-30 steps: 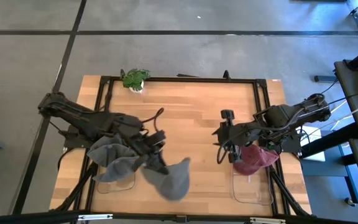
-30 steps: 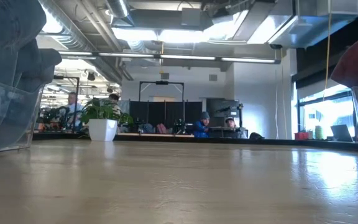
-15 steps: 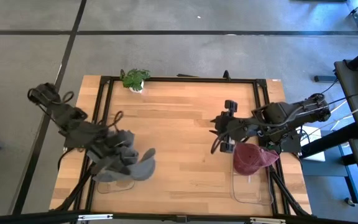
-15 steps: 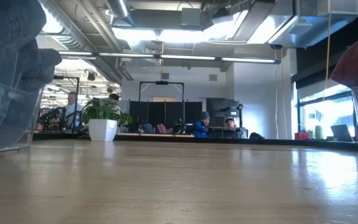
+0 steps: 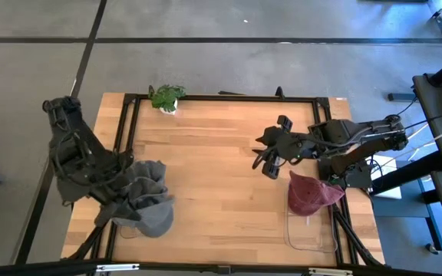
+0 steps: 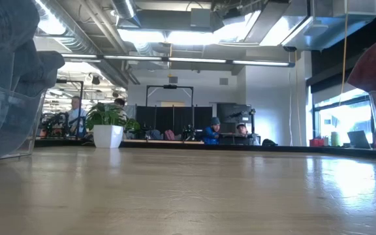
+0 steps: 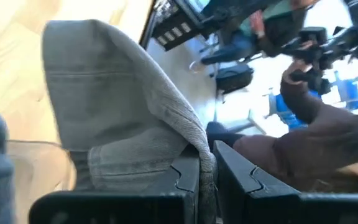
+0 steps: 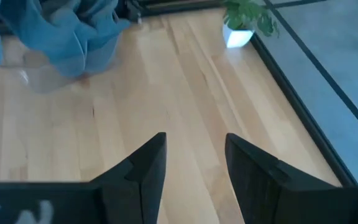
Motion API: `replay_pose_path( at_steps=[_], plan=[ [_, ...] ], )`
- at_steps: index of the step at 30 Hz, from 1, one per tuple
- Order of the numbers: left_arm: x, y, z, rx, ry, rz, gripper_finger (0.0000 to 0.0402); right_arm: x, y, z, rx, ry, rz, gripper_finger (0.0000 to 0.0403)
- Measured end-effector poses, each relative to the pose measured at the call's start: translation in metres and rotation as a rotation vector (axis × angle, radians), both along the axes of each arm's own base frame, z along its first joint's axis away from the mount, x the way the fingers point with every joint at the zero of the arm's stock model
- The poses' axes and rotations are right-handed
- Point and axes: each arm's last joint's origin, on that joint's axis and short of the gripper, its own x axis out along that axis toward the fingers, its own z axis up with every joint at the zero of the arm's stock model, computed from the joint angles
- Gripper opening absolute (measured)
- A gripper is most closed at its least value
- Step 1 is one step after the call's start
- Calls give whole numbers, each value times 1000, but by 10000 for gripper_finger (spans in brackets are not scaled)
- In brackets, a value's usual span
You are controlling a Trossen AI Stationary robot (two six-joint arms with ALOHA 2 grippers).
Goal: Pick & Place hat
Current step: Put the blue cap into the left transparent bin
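Note:
Grey hats (image 5: 148,201) are heaped over a clear tray (image 5: 133,230) at the table's near left; the low view shows the same hats (image 6: 12,59) and tray (image 6: 5,127) at its left edge. My left gripper (image 5: 121,203) is over this heap, shut on one grey hat (image 7: 110,106). A maroon hat (image 5: 311,195) rests in a clear tray (image 5: 309,234) at the near right. My right gripper (image 5: 265,165) hovers open above bare wood right of the middle, holding nothing; its fingers (image 8: 145,168) show clearly in the right wrist view. My left gripper pinches a folded edge of the grey hat (image 7: 202,149) between its two fingers. The rest of the hat spreads out beyond the fingertips, above the tray. I cannot tell whether it rests on the other hat.
A small potted plant (image 5: 166,97) stands at the far left edge. Bare wooden tabletop (image 5: 221,176) lies between the two trays. A black frame (image 5: 221,98) borders the table. Beyond it, people sit in the room (image 6: 211,130).
My left gripper has swung from the table's near middle toward the left edge, carrying the grey hat from beside the tray to over the heap. My right gripper has rolled and drifted slightly toward the far edge, staying open.

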Motion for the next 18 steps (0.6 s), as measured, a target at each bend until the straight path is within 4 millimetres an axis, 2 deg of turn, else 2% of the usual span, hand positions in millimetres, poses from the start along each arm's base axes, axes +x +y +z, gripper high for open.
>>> replay_pose_path(
  at_steps=[7,13,18],
  plan=[
    [-5,-18,14,-86,-148,-10,23,2,-2,2,-35,-8,25,165],
    [-4,-34,8,-131,-110,17,23,3,-5,1,-62,5,36,165],
    [-9,-41,2,-107,-105,110,23,3,-7,1,-90,17,53,165]
  ],
)
